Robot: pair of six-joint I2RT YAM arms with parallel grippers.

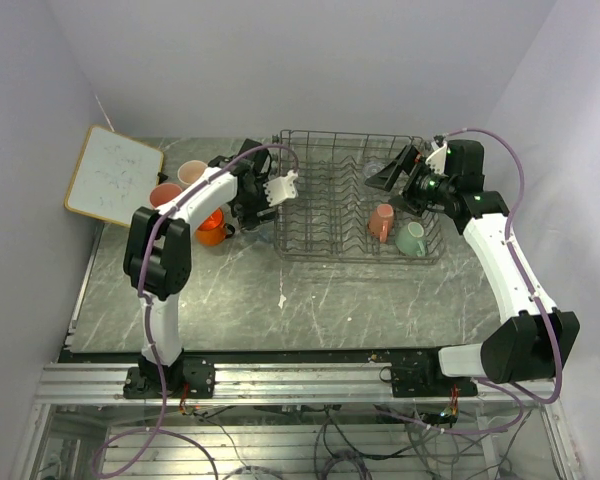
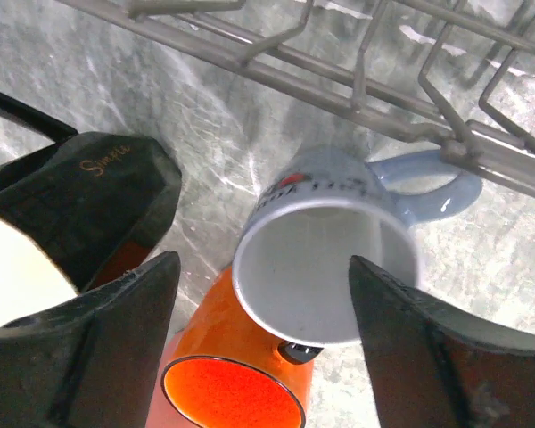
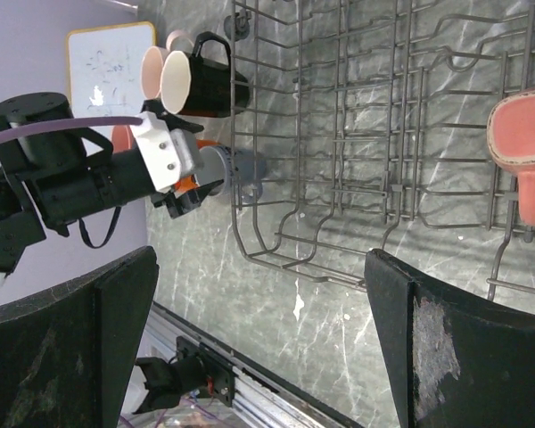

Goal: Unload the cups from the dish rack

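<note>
- Overhead, we record a salmon cup (image 1: 382,222) and a mint green cup (image 1: 412,240) in the dish rack (image 1: 350,257).
- Both wrist views show the left tool (image 2: 263,260) spread wide around the grey-blue mug (image 2: 330,232), above the orange cup (image 2: 236,383), outside the rack.
- Right tool (image 3: 260,257): spread apart, holding nothing.

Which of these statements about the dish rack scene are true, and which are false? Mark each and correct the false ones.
1. The salmon cup is inside the dish rack. True.
2. The mint green cup sits on the table outside the rack. False: it is in the rack, beside the salmon cup.
3. The orange mug is outside the rack, to its left. True.
4. The right gripper is shut on a cup. False: it is open and holds nothing.
5. The whiteboard is right of the rack. False: it is at the far left.
</note>
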